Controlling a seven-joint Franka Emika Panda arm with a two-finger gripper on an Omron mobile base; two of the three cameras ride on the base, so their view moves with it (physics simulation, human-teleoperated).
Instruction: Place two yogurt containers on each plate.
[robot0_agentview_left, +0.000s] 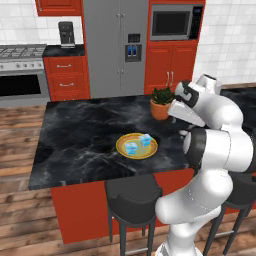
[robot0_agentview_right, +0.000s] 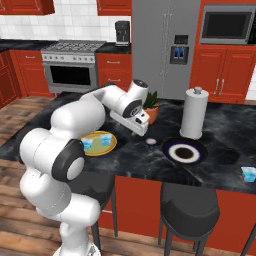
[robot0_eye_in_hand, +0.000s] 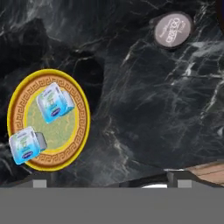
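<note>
Yogurt containers (robot0_eye_in_hand: 53, 103): two on your yellow plate (robot0_eye_in_hand: 79, 127).
Your tool (robot0_agentview_right: 142, 125) hangs released above the table (robot0_agentview_left: 80, 135); one more, seemingly lid-up, lies beside the navy plate (robot0_agentview_right: 172, 152).

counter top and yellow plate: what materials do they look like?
Counter top: looks like polished black marble or a stone lookalike, given the white veining and soft sheen. Yellow plate: probably glazed ceramic, with a smooth orange rim carrying a printed key-pattern band and a matte pale green centre; it could be melamine, the render leaves that open.

Two plates (robot0_agentview_right: 98, 144) – four yogurt containers (robot0_agentview_right: 105, 141)
</note>
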